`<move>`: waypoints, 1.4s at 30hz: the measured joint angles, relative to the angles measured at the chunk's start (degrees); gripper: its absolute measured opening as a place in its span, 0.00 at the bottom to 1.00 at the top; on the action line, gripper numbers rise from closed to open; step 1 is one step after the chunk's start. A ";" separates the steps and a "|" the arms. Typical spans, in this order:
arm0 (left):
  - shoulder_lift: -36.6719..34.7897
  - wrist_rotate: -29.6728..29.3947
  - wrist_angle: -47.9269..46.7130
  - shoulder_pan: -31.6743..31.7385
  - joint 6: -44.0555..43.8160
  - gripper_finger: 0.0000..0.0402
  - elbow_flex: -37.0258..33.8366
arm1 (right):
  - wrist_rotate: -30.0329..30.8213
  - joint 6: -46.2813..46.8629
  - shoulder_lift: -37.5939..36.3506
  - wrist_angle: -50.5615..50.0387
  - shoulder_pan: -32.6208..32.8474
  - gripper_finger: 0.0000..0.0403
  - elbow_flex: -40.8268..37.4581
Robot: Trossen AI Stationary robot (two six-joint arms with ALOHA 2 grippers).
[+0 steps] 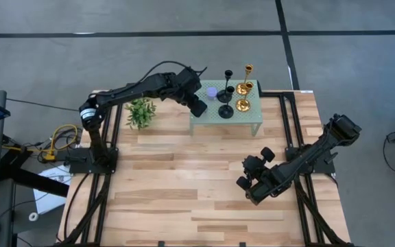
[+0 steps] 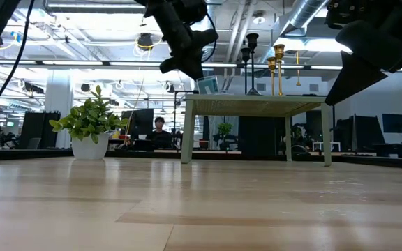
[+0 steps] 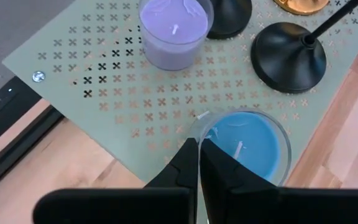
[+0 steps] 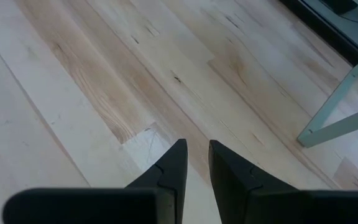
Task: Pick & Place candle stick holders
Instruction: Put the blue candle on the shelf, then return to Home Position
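Two matte black candlestick holders (image 1: 226, 75) (image 1: 226, 108) and two gold ones (image 1: 247, 71) (image 1: 243, 103) stand on their round bases on a small pale-green table (image 1: 252, 120) at the far middle. A black base (image 3: 289, 55) shows in the left wrist view. My left gripper (image 1: 199, 108) is over that table's left near corner, shut on a glass jar with a blue candle (image 3: 247, 144). My right gripper (image 1: 244, 184) hovers over the wooden tabletop at the right, narrowly open and empty (image 4: 195, 158). My left gripper pinches the blue candle jar's glass rim (image 3: 199, 119) between its two fingers, on the side away from the small table's near edge. The fingers come from above, slanting down. The jar is upright (image 2: 207, 85); whether it stands on the small table or is just clear, I cannot tell.
A purple candle in a glass (image 3: 173, 28) stands on the small table beside the black holders. A green potted plant (image 1: 141, 112) stands on the wooden tabletop left of the small table. Bare wood (image 1: 184, 185) lies between the arms.
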 joint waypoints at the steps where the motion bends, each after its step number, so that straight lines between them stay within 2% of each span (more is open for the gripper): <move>1: 0.02 0.01 -0.03 0.00 -0.02 0.01 0.00 | 0.00 -0.02 0.00 0.00 0.00 0.14 0.00; 11: 1.59 0.09 1.18 -0.59 -0.09 0.03 0.02 | -0.26 0.01 0.00 0.00 0.04 0.14 0.02; 29: 1.04 -0.40 4.50 -0.58 1.63 0.19 0.00 | -1.55 0.04 0.00 -0.02 0.04 0.14 0.02; 36: -5.74 -0.27 5.36 -1.41 3.78 0.20 0.00 | -1.50 0.00 0.00 -0.07 0.04 0.14 0.02; 42: -14.74 0.40 2.04 -6.19 9.27 0.18 -0.01 | 0.68 -3.34 0.00 -0.07 0.20 0.14 0.02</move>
